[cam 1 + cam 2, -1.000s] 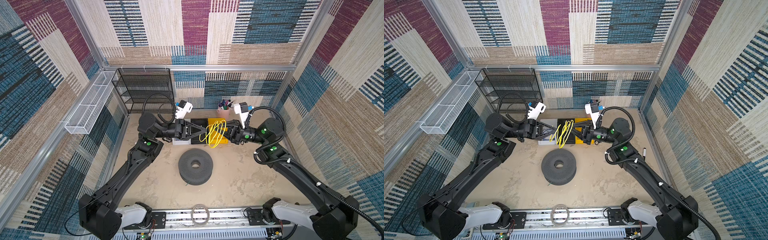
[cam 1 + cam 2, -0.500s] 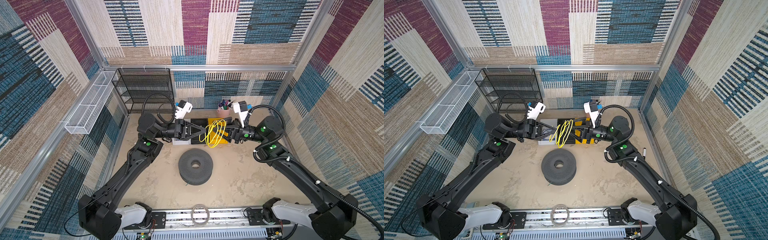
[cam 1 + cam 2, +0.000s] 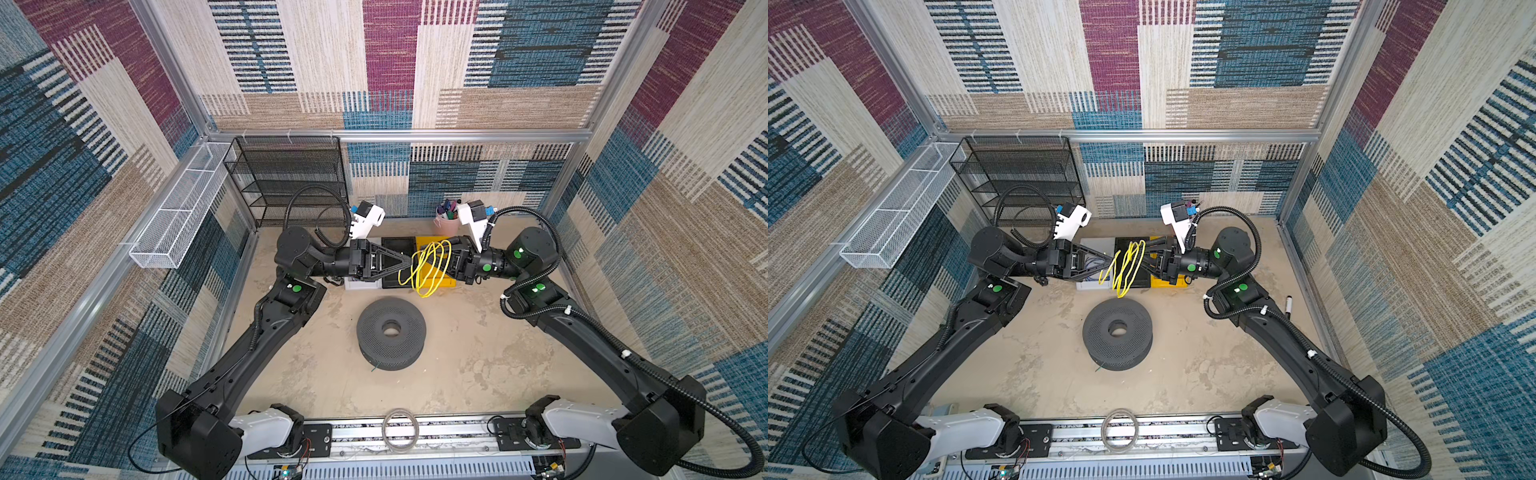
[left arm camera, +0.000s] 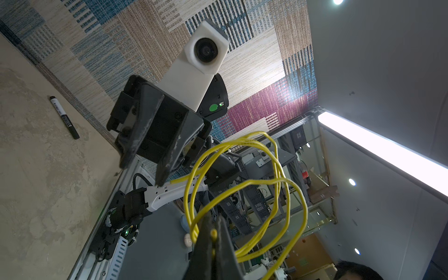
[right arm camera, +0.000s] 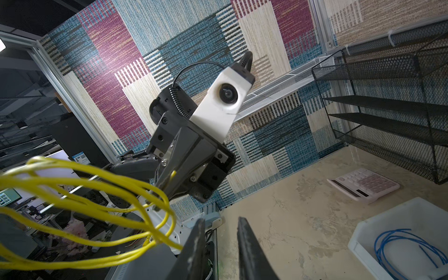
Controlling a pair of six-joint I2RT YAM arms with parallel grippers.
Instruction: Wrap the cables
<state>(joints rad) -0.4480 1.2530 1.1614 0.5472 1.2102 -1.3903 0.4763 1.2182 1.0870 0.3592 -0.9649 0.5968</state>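
The yellow cable [image 4: 306, 213] hangs in the air as a few loose loops above the far side of the worktop [image 3: 478, 345], between the two arms. The left gripper [image 4: 214, 223] has its fingers pressed together on the bunched strands at one side of the coil. The right gripper [image 5: 221, 220] faces it from just beside the loops, its fingers standing a little apart with nothing between them (a strand runs past the outside of one finger, not through the gap). The blue cable [image 5: 392, 233] lies coiled in a white bin [image 5: 400, 213] on the worktop, untouched. The yellow wire looks very light and thin, springy enough to hold its rounded shape yet soft enough to sag and twist, so the loops will likely spread or slip out of line if only one point is pinched. A sound hold for the right fingers would be across all the strands together, on the side of the coil opposite the left grip, closing fully, since so slim a wire could slide out of a loose pinch.
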